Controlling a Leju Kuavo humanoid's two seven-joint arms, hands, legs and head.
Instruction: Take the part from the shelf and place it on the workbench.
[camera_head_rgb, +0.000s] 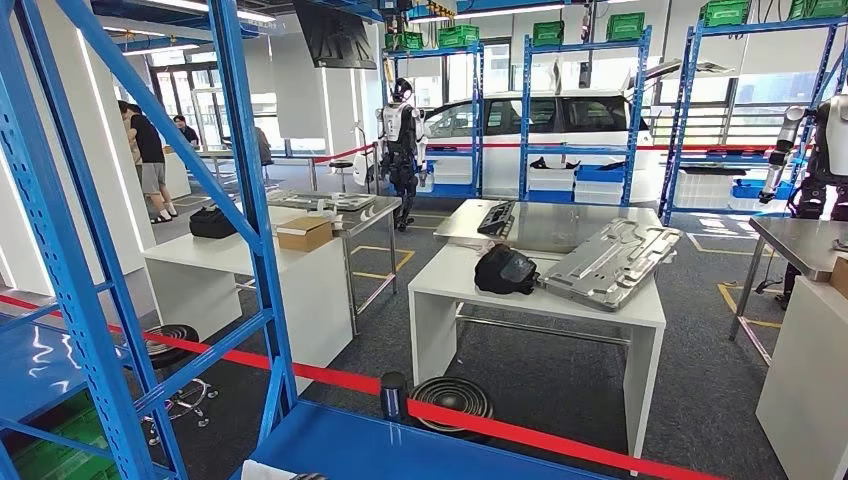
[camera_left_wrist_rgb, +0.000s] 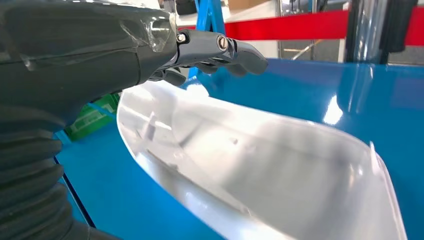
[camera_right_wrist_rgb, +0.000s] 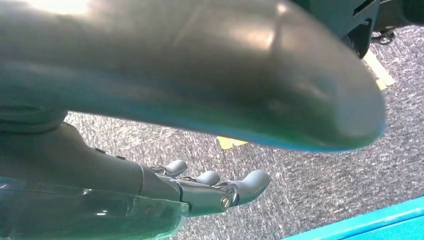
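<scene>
We judge the part (camera_left_wrist_rgb: 260, 165) stiff, slick sheet metal, best gripped at both rims; left hand (camera_left_wrist_rgb: 210, 55) and right hand (camera_right_wrist_rgb: 210, 187) hold nothing, fingers apart

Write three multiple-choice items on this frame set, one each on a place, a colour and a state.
1. What does the shiny silver metal part under the left hand lie on?
A. a white table
B. a blue shelf surface
C. the grey carpet

2. What colour is the barrier tape stretched across the foreground of the head view?
A. yellow
B. green
C. red

3. How are the left hand's fingers set?
A. stretched out above the part, not closed on it
B. clenched round the part's rim
C. wrapped round a black bag

Answers:
1 B: in the left wrist view, the shiny silver metal part rests on the blue shelf surface.
2 C: the barrier tape is plainly red.
3 A: the left hand has its fingers extended over the part, with nothing in them.
</scene>
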